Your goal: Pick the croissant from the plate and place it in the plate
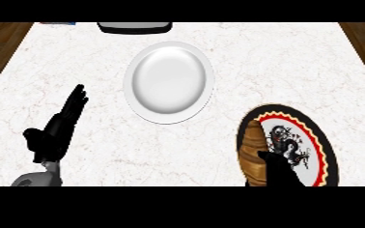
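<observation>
Croissant (249, 145), golden-brown and crescent-shaped, is shown lying on the left part of the round decorated plate (322, 134), which is black-rimmed with a red zigzag ring and a dark dragon figure on its white centre. Its long axis is seen to run from the near edge towards the far edge of the white marbled counter (85, 58), along the plate's left rim. The black right hand (279, 173) is brought in from the lower edge over the same plate, just right of the croissant's near end; the croissant thus lies forward and slightly left of it. Whether this hand is spread or closed cannot be told, nor whether contact has been made. The plain white round plate (169, 82), taken to be the destination, is set further out and to the left, apart from the decorated plate, with bare counter between the two. The black left hand (57, 130) is held at rest near the left edge, its fingers straight and pressed together, pointing away; it is well apart from the croissant, so the right hand is judged the nearer. A dark tray-like object (134, 27) is placed at the far edge, beyond the white plate. The path from croissant to white plate is judged unobstructed, up and to the left.
</observation>
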Robot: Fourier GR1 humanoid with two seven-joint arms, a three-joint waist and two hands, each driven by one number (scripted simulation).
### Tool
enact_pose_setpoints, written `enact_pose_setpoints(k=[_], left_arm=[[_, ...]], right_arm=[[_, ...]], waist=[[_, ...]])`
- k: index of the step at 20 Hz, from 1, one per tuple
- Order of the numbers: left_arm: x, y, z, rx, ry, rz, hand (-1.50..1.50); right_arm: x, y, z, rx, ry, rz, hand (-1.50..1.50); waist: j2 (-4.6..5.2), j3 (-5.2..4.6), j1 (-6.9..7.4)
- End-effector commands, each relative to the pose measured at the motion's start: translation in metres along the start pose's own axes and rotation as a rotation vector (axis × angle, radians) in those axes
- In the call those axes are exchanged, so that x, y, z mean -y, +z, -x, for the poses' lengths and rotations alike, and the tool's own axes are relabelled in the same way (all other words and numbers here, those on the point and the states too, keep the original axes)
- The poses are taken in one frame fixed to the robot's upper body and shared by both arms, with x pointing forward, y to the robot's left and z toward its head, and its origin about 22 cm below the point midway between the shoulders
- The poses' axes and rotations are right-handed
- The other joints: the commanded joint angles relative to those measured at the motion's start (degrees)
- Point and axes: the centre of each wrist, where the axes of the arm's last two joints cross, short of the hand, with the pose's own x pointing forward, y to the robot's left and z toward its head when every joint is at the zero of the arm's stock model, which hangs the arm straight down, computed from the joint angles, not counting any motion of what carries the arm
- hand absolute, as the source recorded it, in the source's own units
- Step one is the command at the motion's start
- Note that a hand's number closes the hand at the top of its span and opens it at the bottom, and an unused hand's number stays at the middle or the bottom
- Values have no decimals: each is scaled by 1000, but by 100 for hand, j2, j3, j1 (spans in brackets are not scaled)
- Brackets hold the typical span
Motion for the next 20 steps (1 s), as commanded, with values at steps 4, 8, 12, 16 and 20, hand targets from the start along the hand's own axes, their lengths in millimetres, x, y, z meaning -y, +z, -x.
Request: enact_pose_setpoints(k=[4,8,12,16,20], left_arm=[[2,-9,-6,19,1,12,0],[9,-10,-7,33,-4,27,0],[11,-20,-19,40,-5,52,0],[21,-25,-16,44,5,66,0],[22,-31,-25,50,-19,76,0]], right_arm=[[40,-13,-35,-149,-214,-67,150],[31,-18,-42,-125,-215,-114,150],[26,-30,-46,-113,-260,-129,150],[17,-53,-61,-121,-301,-163,150],[-14,-80,-89,-133,-292,-175,150]], waist=[[56,4,103],[96,6,242],[145,12,325],[166,5,356],[161,14,460]])
